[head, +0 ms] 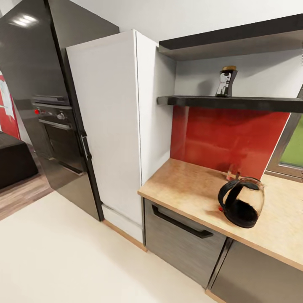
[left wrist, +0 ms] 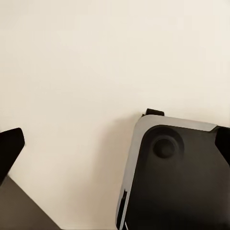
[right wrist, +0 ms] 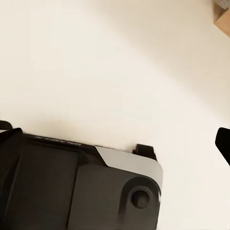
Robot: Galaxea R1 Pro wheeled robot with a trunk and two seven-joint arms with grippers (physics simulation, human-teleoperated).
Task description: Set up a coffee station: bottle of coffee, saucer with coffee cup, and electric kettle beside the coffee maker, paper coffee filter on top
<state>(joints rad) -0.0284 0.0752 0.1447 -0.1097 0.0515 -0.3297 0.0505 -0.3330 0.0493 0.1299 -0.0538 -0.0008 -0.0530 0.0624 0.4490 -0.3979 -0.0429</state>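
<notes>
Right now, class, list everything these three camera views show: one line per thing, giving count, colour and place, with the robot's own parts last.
electric kettle: one, smoky dark with black handle, on the kitchen countertop near its front edge.
bottle of coffee: one, dark with brownish cap and white label, on the lower shelf.
kitchen countertop: one, light wood-tone, over grey cabinet fronts.
shelves: two, black, on the wall above the countertop.
backsplash: one, red, behind the countertop.
tall cabinet: one, white, beside the countertop.
oven: one, dark, in the black unit beyond the cabinet.
floor: cream.
robot base: dark with a grey edge, over the floor below both wrist cameras.
</notes>
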